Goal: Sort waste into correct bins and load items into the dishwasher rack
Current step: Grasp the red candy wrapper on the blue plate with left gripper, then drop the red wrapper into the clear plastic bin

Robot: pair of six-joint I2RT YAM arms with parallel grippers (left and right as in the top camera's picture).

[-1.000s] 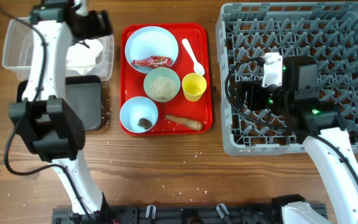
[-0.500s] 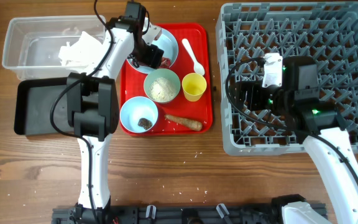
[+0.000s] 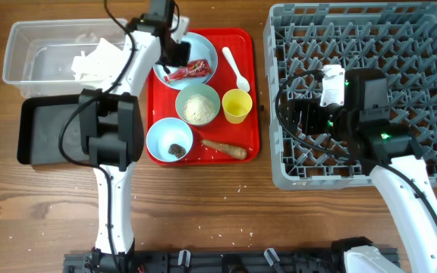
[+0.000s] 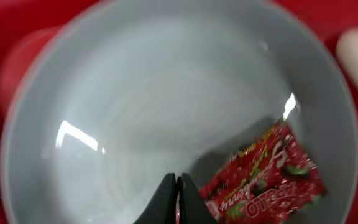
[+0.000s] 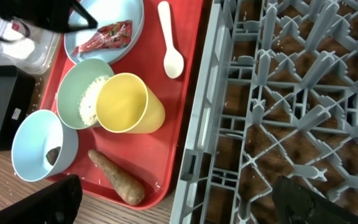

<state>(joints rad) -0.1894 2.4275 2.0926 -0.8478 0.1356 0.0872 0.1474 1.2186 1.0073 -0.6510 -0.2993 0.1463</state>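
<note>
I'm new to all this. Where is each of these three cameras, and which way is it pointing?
Overhead: fixed above the table, looking straight down on red tray, rack and both arms.
Left wrist: on the left arm, close above the plate, its shut fingers at the bottom edge.
Right wrist: over the rack's edge, looking down at yellow cup; its spread fingers in the lower corners.
Shared: all three show the wrapper on the plate.

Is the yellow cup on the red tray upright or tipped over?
Upright. From overhead the yellow cup shows a full round mouth facing up, and the right wrist view shows its base on the red tray.
</note>
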